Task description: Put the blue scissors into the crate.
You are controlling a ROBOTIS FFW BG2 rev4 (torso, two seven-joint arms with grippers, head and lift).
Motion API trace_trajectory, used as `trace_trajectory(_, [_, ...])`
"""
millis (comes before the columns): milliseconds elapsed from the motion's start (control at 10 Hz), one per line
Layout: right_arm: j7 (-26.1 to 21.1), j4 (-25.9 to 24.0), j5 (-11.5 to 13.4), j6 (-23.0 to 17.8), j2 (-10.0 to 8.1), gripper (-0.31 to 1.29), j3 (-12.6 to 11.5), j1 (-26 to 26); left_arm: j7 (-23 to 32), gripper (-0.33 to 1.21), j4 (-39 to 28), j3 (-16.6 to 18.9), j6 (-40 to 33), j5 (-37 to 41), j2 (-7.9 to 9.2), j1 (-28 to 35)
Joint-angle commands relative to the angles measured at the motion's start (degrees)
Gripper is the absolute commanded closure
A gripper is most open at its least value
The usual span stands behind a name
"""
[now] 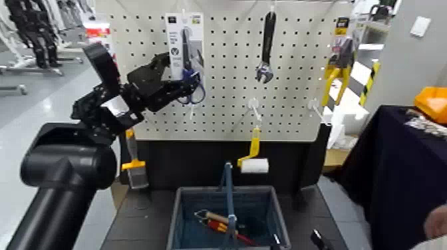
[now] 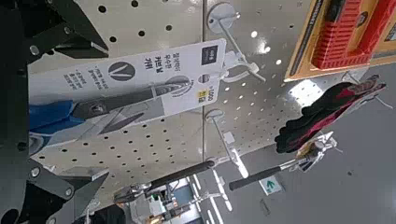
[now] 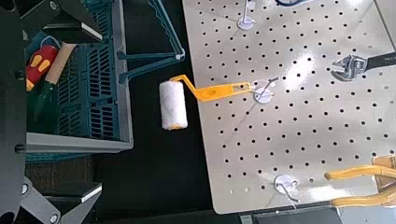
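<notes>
From the left, I have the left gripper [image 1: 178,85] raised to the pegboard [image 1: 293,100], its jaws set on either side of the lower end of the scissors [image 1: 185,60] by the blue handles — whether they are actually pinching the card I cannot tell. The scissors hang on their white card from a peg near the top of the board, and in the left wrist view [image 2: 121,93] the card's hole is hooked over that peg [image 2: 238,65], so I judge the next move must draw it outward off the peg before any lowering. Further right hang a black wrench [image 1: 267,45] and a yellow-handled paint roller [image 1: 253,159]. Below, on the bench, the crate [image 1: 193,196] sits open under the board with its hoop handle up — a few tools already inside. The right gripper is just in the head view at its bottom edge; its wrist camera looks on the crate [image 3: 75,103] and roller, and its jaws I cannot judge.
</notes>
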Motion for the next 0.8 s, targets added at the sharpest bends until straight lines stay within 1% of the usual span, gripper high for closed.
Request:
trace_trajectory(100, [0.10,0.10,-0.01,0.00,0.04,0.18,0.00,-0.08,-0.24,0.75,0.05,-0.06,0.46,-0.35,0.33,-0.57])
trace_trajectory(200, [0.10,0.19,-0.01,0.00,0.13,0.18,0.00,-0.08,0.02,0.95,-0.12,0.03,0.54,-0.52,0.42,-0.66])
trace_trajectory(300, [0.10,0.19,-0.01,0.00,0.13,0.18,0.00,-0.08,0.55,1.10,-0.39,-0.06,0.81,-0.79,0.51,-0.83])
trace_trajectory(800, [0.10,0.10,-0.01,0.00,0.22,0.18,0.00,-0.08,1.34,1.10,-0.65,-0.06,0.63,-1.40,0.68,-1.10])
